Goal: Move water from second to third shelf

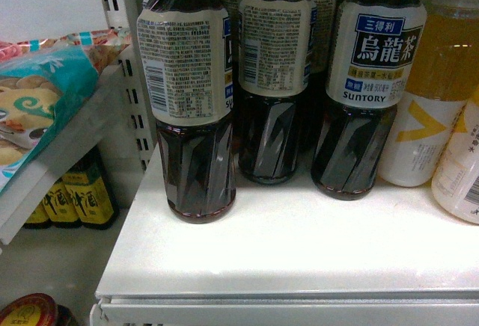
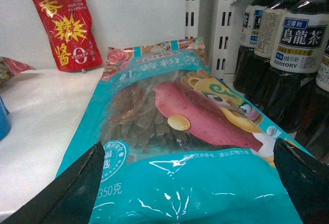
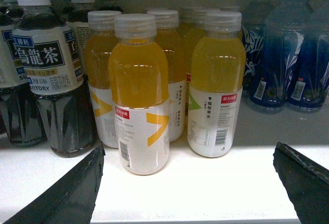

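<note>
On the white store shelf [image 1: 299, 251] no green-labelled water bottle shows, only dark cream-labelled tea bottles [image 1: 196, 102] beside yellow juice bottles [image 3: 141, 95], the left gripper [image 2: 190, 183] spread over a teal snack bag [image 2: 180, 147], the right gripper [image 3: 187, 183] likewise apart.

Item: water, bottled. Not located in any of the three views; no clear bottle with a dark green label showed on the shelves seen. Label, fill, pose and shelf position: could not be told.

Nearest likeness: blue-tinted bottles [image 3: 280, 64] at the far right of the right wrist view. They stood upright in a close group at the back of the white shelf, with blue labels bearing white streaks, caps dim and blurred. Whether these held water could not be told.
</note>
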